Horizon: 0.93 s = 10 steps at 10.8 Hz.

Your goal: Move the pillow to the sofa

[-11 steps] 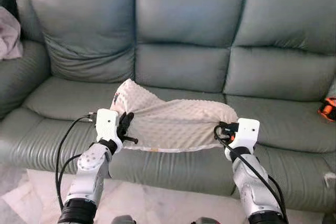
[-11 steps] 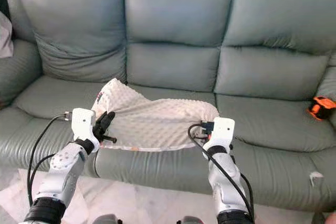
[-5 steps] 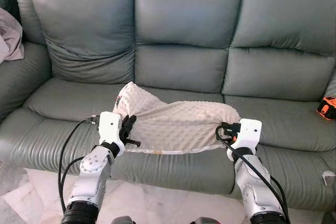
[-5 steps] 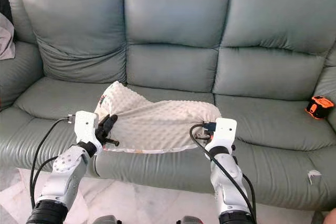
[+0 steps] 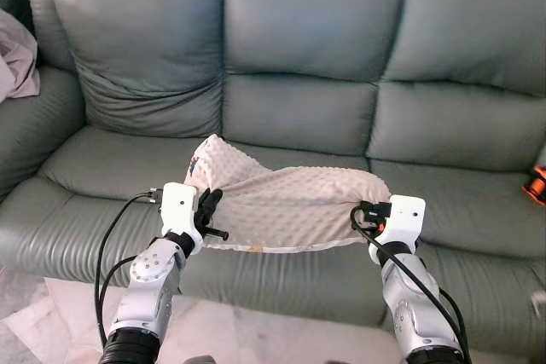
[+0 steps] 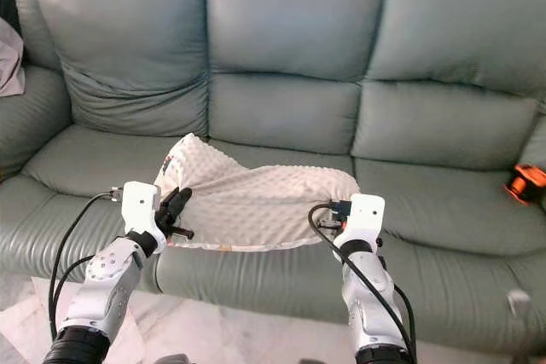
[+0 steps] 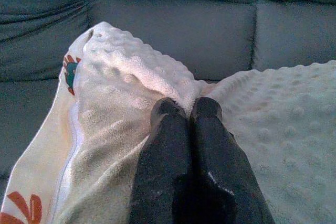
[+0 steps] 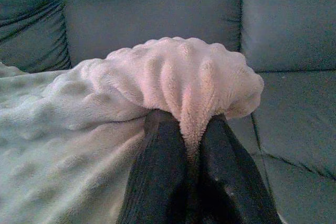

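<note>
A: Where is the pillow, and how is it held?

B: It hangs above the front edge of the sofa, over the middle seat cushion, stretched between the two arms. The left pincer is closed on a fold of the bumpy cream cover at the pillow's left end; the wrist view shows both black fingers pressed together with fabric between them. The right pincer is likewise closed on a bunched ridge of cover at the right end.

A: What does the step in hand call for?

B: Probably carrying the pillow forward past the front edge, so it lands well onto the seat. Both arms should advance together and level, because the pillow sags between them. Lower until the underside rests on the cushion, and only then spread the fingers.

A: Anything else on the sofa?

B: An orange object near the right end, and a pale cloth on the left armrest, both well apart from the pillow.
</note>
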Available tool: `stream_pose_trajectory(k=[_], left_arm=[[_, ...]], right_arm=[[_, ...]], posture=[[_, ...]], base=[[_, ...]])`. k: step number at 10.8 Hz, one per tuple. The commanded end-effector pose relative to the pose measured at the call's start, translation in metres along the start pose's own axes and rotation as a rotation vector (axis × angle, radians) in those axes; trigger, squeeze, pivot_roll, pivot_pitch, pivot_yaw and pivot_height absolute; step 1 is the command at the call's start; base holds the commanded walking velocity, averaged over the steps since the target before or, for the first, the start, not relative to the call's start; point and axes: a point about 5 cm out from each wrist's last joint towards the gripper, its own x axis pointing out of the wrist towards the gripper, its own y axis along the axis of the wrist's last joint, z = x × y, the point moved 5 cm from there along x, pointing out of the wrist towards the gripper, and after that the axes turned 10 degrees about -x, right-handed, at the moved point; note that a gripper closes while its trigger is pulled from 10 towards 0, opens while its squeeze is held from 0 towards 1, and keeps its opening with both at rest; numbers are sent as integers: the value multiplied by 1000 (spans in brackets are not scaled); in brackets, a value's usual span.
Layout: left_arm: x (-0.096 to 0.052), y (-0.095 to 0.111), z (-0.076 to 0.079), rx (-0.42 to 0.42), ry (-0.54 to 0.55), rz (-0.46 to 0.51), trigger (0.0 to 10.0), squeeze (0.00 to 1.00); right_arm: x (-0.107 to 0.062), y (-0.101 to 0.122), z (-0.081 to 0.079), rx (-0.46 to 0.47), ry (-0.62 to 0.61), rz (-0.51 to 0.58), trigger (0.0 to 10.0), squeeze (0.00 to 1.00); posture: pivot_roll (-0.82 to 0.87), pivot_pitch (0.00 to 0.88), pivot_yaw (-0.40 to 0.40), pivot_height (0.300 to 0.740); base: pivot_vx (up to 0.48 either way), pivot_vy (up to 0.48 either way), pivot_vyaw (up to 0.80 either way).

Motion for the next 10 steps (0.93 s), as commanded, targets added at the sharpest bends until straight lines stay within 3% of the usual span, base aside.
stream_pose_trajectory(k=[1, 4, 6, 10], left_arm=[[2, 9, 4, 12, -23, 26, 10000, 0], [2, 8, 4, 13, -22, 19, 10000, 0], [3, 8, 3, 10, -15, 20, 10000, 0], [3, 7, 3, 14, -16, 11, 10000, 0]], right_arm=[[3, 11, 1, -3, -7, 32, 10000, 0], [2, 10, 2, -2, -9, 31, 10000, 0], [1, 7, 1, 13, -8, 13, 10000, 0], [2, 8, -2, 3, 2, 16, 10000, 0]], posture=[[-42, 0, 13, 740], [-45, 0, 14, 740], [-47, 0, 14, 740], [-41, 0, 6, 740]], base=[[304, 0, 0], [290, 0, 0], [0, 0, -400], [0, 0, 0]])
